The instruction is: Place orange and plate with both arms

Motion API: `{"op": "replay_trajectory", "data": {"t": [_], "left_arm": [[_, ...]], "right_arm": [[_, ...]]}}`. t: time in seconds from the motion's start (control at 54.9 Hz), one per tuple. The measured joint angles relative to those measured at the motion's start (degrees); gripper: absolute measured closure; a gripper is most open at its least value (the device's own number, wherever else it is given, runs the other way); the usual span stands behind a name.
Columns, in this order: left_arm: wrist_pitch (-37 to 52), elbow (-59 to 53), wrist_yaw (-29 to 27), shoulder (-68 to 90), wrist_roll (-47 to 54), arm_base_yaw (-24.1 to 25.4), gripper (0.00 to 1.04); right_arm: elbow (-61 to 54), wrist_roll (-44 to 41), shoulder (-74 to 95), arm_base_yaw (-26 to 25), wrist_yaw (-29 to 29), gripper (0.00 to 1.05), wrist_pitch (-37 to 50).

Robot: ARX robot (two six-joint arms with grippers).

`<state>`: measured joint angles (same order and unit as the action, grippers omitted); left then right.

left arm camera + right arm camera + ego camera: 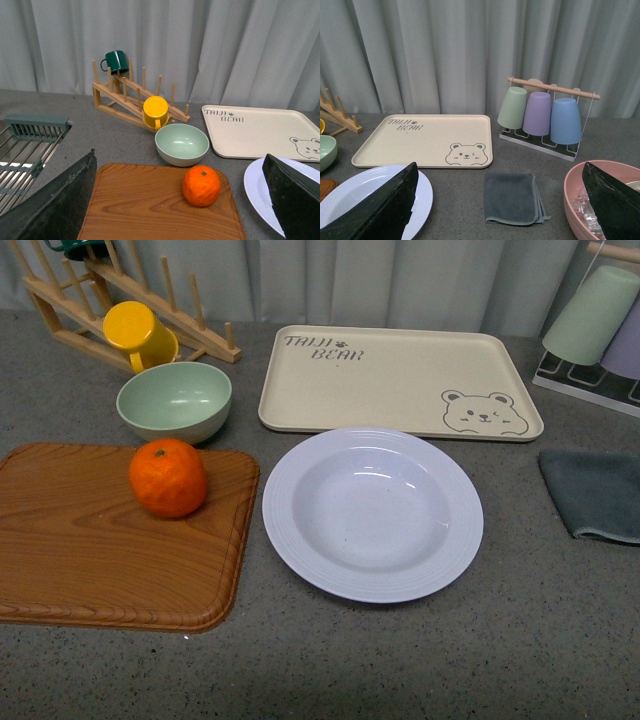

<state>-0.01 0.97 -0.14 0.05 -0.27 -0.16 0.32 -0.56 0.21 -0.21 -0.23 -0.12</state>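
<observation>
The orange (167,477) sits on the wooden cutting board (80,550) at the left, near its far right corner; it also shows in the left wrist view (201,185). The pale lavender-white plate (372,512) lies empty on the grey counter right of the board; its edge shows in both wrist views (257,192) (350,192). My left gripper (185,200) is open, above and in front of the board, with the orange between its fingers (60,200) in view. My right gripper (505,205) is open in front of the grey cloth. Neither arm shows in the front view.
A mint green bowl (174,400) and a yellow cup (138,332) on a wooden rack (75,300) stand behind the board. The beige bear tray (400,380) lies behind the plate. A grey cloth (595,492), a cup stand (542,117) and a pink basin (580,197) are at the right. A sink rack (25,150) is far left.
</observation>
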Motion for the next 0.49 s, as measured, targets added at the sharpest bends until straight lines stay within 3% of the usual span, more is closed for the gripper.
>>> {"op": "replay_trajectory", "data": {"t": [0.492], "left_arm": [[0.0,0.0,0.0,0.0,0.0,0.0,0.06]], "right_arm": [[0.0,0.0,0.0,0.0,0.0,0.09,0.0]]}}
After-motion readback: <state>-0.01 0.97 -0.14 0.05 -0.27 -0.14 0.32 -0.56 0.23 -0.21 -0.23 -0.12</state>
